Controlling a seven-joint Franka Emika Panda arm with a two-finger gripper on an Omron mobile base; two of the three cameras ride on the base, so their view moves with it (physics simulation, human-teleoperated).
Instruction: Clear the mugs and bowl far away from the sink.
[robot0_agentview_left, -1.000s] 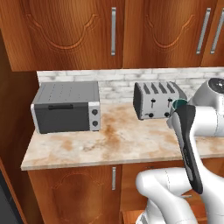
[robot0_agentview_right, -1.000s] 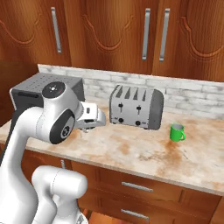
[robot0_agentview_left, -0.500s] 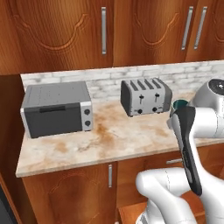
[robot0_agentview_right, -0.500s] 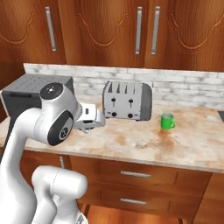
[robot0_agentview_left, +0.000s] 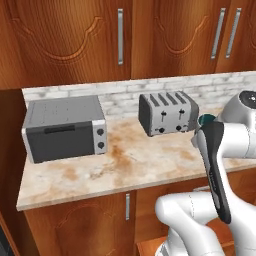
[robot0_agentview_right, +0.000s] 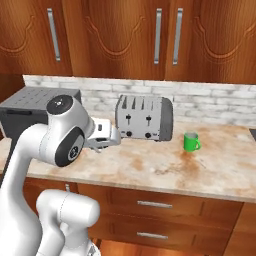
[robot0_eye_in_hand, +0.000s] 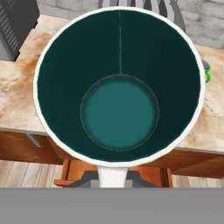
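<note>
The white mug (robot0_eye_in_hand: 119, 87) with its teal inside faces the hand camera, rim toward the lens. My gripper (robot0_eye_in_hand: 112, 177) is shut on its pale handle at the bottom of that view. From the right base camera the gripper (robot0_agentview_right: 107, 135) hangs over the counter's front left part, left of the toaster. In the left base view a bit of the held mug's teal rim (robot0_agentview_left: 205, 119) peeks past the arm. The bright green mug (robot0_agentview_right: 190, 142) stands upright on the counter right of the toaster; its edge (robot0_eye_in_hand: 207, 72) shows behind the held mug. The bowl is out of view. A black sliver (robot0_agentview_right: 252, 131) at the counter's right border may be the sink's edge.
A silver four-slot toaster (robot0_agentview_right: 144, 118) stands against the brick backsplash, with a grey toaster oven (robot0_agentview_left: 65, 128) at the counter's left end. Wooden wall cabinets (robot0_agentview_left: 120, 35) hang above. Marbled counter (robot0_agentview_right: 165, 170) lies bare in front of the toaster.
The whole scene shifted a little to the left in both base views, so the base moved, then nearly stopped. The arm kept its pose with the mug held.
</note>
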